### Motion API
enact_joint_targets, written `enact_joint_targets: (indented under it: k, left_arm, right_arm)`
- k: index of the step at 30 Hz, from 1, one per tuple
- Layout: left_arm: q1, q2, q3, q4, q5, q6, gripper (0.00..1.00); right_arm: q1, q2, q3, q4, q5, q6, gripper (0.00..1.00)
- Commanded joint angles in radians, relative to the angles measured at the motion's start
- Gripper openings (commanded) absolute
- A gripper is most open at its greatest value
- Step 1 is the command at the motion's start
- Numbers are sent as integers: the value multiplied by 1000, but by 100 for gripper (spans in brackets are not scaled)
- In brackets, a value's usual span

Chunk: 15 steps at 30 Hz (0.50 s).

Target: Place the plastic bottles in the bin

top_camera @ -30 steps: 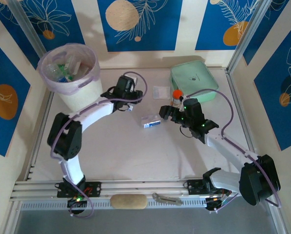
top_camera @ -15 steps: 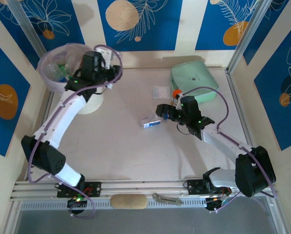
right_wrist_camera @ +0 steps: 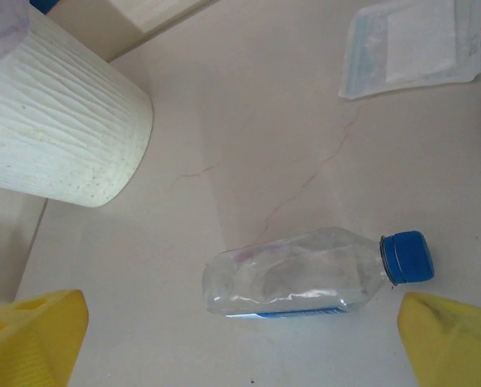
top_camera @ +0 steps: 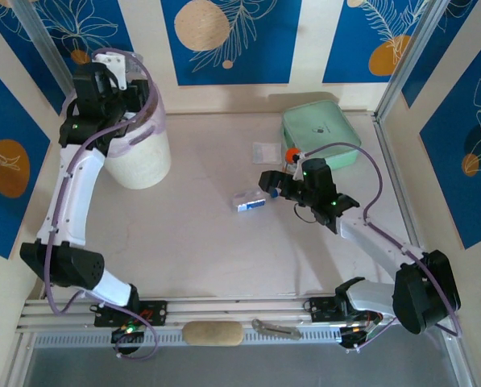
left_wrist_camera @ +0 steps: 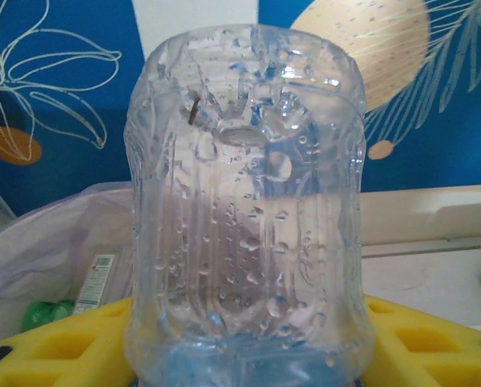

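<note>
A clear bottle, crushed and beaded with droplets inside, is pinched between the yellow pads of the left claw. Its base points away from the claw. It hangs over the bin at the desk's far left corner. The bin's lilac bag shows just below and left of it, with a green bottle lying inside.

A capped bottle lies on its side near the middle of the desk, well apart from the bin, its blue cap at the end nearer the jar. The right claw hovers just right of this bottle. It is spread wide and clear of the bottle, with one yellow finger showing at each side in the wrist view.

Beyond the capped bottle, a flat clear packet lies on the desk, and the orange-capped jar stands just right of it. A mint-green case sits at the far right. On the near rail lie a beige pad and, to its right, a metal tool.
</note>
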Motion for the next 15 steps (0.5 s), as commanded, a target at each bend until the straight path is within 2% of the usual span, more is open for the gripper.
enact_joint_targets:
  k: [1, 8, 15]
  left_arm:
    - [43, 71, 59, 12, 3, 11, 43]
    - [66, 233, 201, -79, 25, -10, 44]
    - [66, 296, 228, -125, 2, -21, 46]
  right_arm:
    - [-4, -44, -2, -29, 26, -8, 99]
    - [-10, -102, -25, -59, 52, -14, 99]
    - [-22, -136, -44, -70, 57, -14, 99]
